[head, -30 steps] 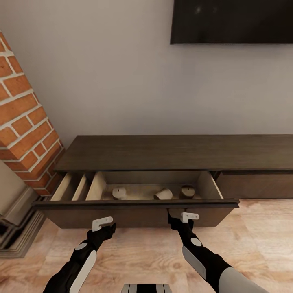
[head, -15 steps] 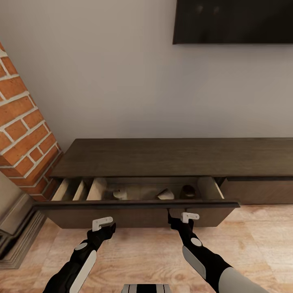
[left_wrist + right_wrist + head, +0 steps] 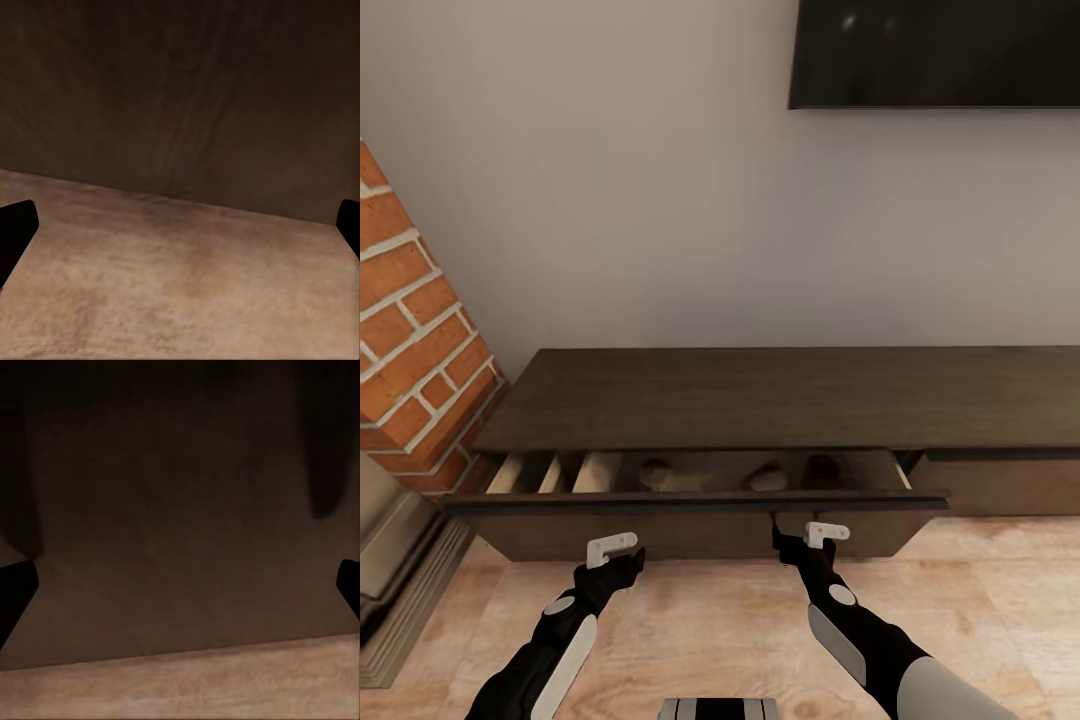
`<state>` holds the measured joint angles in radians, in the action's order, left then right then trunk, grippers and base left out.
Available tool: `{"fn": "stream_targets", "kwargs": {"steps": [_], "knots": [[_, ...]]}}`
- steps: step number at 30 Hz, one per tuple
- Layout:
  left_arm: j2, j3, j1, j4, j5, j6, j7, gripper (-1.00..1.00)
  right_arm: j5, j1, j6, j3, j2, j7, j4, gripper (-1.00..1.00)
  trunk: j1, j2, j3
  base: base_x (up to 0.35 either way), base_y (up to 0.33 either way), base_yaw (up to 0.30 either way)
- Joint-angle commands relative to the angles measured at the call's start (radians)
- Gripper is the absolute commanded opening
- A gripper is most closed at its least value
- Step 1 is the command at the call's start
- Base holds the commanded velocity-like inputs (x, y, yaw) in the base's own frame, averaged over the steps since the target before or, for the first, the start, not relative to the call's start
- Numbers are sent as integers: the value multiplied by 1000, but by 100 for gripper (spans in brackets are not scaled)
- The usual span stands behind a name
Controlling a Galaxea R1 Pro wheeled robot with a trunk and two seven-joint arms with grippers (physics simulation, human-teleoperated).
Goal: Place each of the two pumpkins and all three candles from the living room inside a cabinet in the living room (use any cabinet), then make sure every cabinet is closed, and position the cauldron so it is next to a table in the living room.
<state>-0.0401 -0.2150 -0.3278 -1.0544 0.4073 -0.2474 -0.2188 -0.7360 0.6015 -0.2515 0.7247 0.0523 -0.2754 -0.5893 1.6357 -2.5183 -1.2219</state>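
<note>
**Drawer almost shut, three candles tucked inside**

So the long low cabinet point(image 3: 790, 395) sits against the pale wall, dark brown wood with a flat matte top and a faint grain. Its left drawer point(image 3: 690, 520) is pulled out only a bit, leaving a narrow slot between the cabinet top and the drawer's front edge. The front is wide, plain, no handle.

Inside, the drawer is pale beige with thin dividers on the left making a few slim compartments. In the big compartment to the right of those dividers lie the candles: one point(image 3: 655, 472) on the left, one point(image 3: 768, 480) in the middle that looks tipped over, and a darker, shadowed one point(image 3: 822, 468) on the right. All short, stubby cylinders, cream where the light hits. The middle and right ones are close together, the left one farther off.

The left claw point(image 3: 622, 556) and right claw point(image 3: 796, 538) both sit right at the drawer front, low down, black with white brackets on top. In each wrist view the fingertips point(image 3: 15, 225) point(image 3: 15, 585) show at the far edges with nothing between them, so both are spread wide, gripping nothing, facing dark wood above and the plank floor point(image 3: 700, 620) below.

Red brick chimney point(image 3: 415, 340) on the left, black TV point(image 3: 935, 50) on the wall up top. Floor is light wood with a blotchy grain.
</note>
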Motion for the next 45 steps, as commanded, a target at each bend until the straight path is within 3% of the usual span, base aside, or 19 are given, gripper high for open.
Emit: {"fn": "stream_targets", "kwargs": {"steps": [1, 27, 45], "knots": [[-1, -4, 0, -2, 10, -3, -10, 100, -8, 1, -6, 7, 1, -7, -1, 100, 0, 0, -1, 197, 0, 0], [-1, -4, 0, -2, 11, -3, -10, 100, -11, 1, -6, 7, 1, -7, -1, 100, 0, 0, -1, 160, 0, 0], [-1, -4, 0, -2, 10, -3, -10, 100, -12, 1, -6, 7, 1, -7, -1, 100, 0, 0, -1, -156, 0, 0]]}}
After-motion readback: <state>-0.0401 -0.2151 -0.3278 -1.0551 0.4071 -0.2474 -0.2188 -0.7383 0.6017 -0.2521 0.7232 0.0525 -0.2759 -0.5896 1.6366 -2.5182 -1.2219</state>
